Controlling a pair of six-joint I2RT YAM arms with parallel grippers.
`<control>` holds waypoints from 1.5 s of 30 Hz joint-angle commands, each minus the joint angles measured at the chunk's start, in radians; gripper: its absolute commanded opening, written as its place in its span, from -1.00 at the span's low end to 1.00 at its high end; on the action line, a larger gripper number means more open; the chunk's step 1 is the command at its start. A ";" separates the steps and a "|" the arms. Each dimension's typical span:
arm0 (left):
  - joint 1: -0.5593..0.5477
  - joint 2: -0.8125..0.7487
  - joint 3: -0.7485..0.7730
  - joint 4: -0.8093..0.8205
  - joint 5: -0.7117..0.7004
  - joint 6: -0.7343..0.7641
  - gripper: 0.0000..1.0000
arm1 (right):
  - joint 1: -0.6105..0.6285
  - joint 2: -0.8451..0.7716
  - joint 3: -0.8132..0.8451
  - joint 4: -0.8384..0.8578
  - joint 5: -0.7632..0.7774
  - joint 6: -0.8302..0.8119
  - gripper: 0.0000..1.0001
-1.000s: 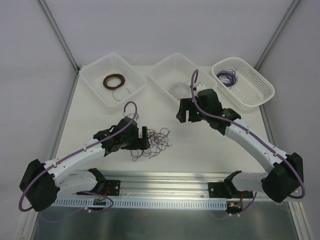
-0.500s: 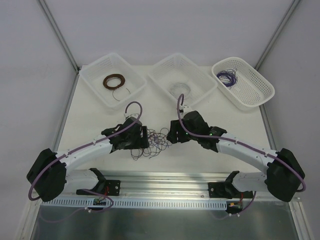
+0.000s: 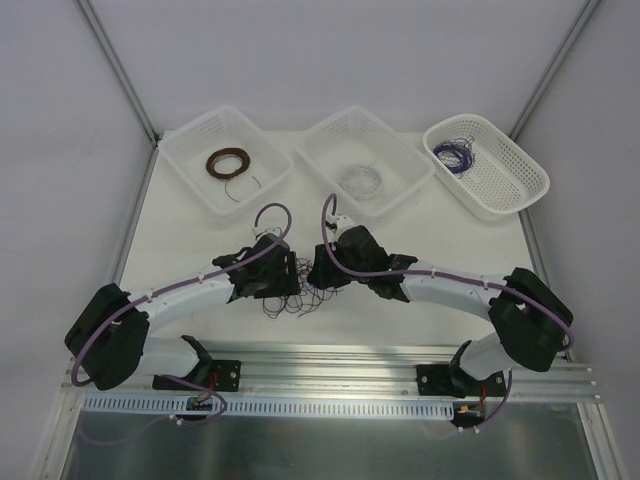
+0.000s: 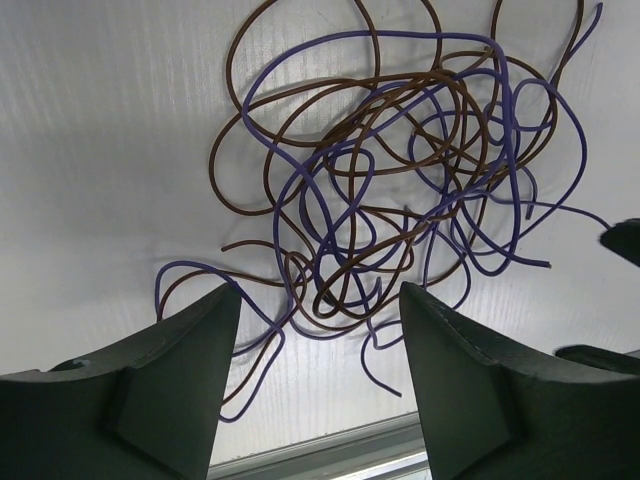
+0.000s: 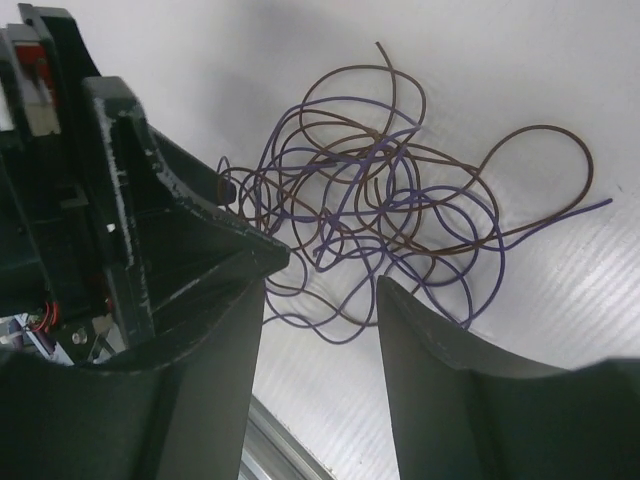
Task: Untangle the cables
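Note:
The cables (image 3: 301, 290) are a loose clump of thin purple and dark brown wires on the white table, between my two grippers. My left gripper (image 3: 287, 276) is open and empty at the clump's left side. In the left wrist view the cables (image 4: 400, 190) lie just beyond its open jaws (image 4: 318, 300). My right gripper (image 3: 318, 270) is open and empty at the clump's right side. In the right wrist view the cables (image 5: 390, 200) lie ahead of its fingers (image 5: 322, 290), with the left gripper's body (image 5: 120, 190) close at the upper left.
Three white baskets stand at the back: the left one (image 3: 190, 135) holds a brown ring coil (image 3: 228, 162), the middle one (image 3: 400, 152) a whitish coil (image 3: 360, 181), the right one (image 3: 522, 172) a purple coil (image 3: 456, 155). A metal rail (image 3: 330, 365) runs along the near edge.
My right gripper swung from beside the middle basket down and left to the clump. My left gripper shifted a little right, up to the clump. Both stayed open.

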 commanded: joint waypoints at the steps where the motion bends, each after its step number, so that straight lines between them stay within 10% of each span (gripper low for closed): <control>1: -0.004 0.009 0.000 0.034 -0.002 -0.021 0.29 | 0.006 0.049 0.043 0.099 -0.008 0.048 0.03; 13: -0.002 0.047 0.002 0.051 -0.002 -0.024 0.08 | 0.007 0.192 0.067 0.168 -0.042 0.038 -0.42; 22: 0.019 0.105 0.026 0.052 0.007 -0.026 -0.22 | 0.007 -0.026 0.027 -0.023 0.048 -0.020 -0.98; 38: 0.048 0.164 0.036 0.051 0.030 -0.035 -0.65 | -0.125 -0.502 0.369 -0.744 0.210 -0.215 -0.95; 45: 0.053 0.161 0.034 0.051 0.032 -0.038 -0.75 | -0.211 -0.611 0.289 -0.792 0.207 -0.211 -0.94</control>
